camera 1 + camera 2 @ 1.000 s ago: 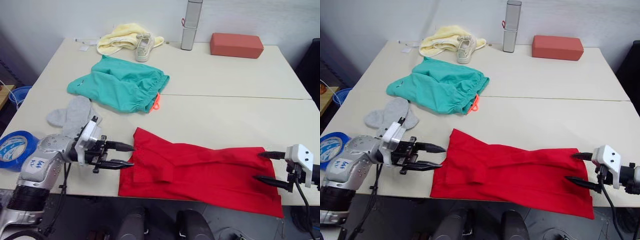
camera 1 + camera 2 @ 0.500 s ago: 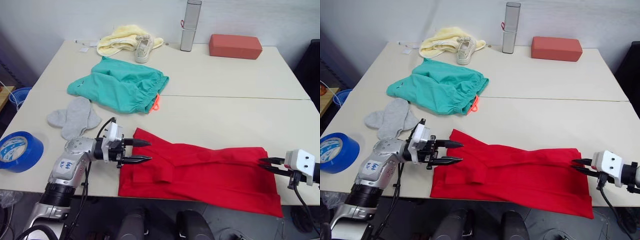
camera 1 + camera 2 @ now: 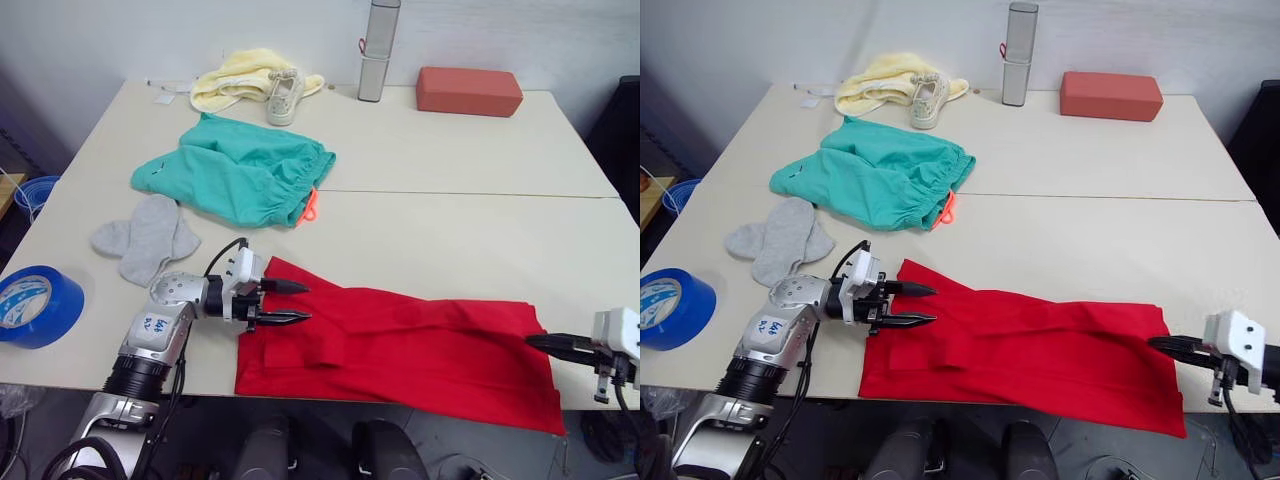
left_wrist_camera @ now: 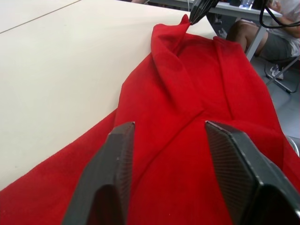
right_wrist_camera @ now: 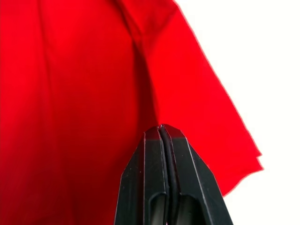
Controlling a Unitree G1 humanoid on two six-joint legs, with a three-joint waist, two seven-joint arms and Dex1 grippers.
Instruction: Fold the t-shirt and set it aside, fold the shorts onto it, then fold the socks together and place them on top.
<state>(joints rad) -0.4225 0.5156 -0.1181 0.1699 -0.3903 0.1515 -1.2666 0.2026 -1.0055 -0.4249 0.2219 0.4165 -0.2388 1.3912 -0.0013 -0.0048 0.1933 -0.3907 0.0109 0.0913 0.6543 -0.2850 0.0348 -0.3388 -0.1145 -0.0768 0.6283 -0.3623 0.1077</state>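
— Where is the t-shirt found?

— The red t-shirt (image 3: 400, 345) is seen spread lengthwise along the near edge of the table (image 3: 470, 160), creased and partly doubled over, with one corner hanging slightly past the edge.

— And the grippers?

— The left gripper (image 3: 296, 303) is held over the shirt's left end, its two black fingers spread apart with red cloth visible between them in the left wrist view; no cloth is pinched. The right gripper (image 3: 545, 342) is placed at the shirt's right end, at the table's near right corner. Its fingers (image 5: 161, 187) are seen pressed flat together in the right wrist view; whether any cloth is caught between them cannot be told.

— The other garments?

— The teal shorts (image 3: 240, 172) are laid crumpled farther back on the left, an orange drawstring (image 3: 311, 204) showing at the waist. The grey socks (image 3: 145, 235) are laid crossed, one over the other, between the shorts and the near left edge, apart from the shirt.

— Anything else?

— A blue tape roll (image 3: 30, 305) is set at the left edge. At the back are found a yellow cloth (image 3: 235, 75) with a white shoe (image 3: 283, 95) on it, a tall clear container and a red block (image 3: 470, 90).
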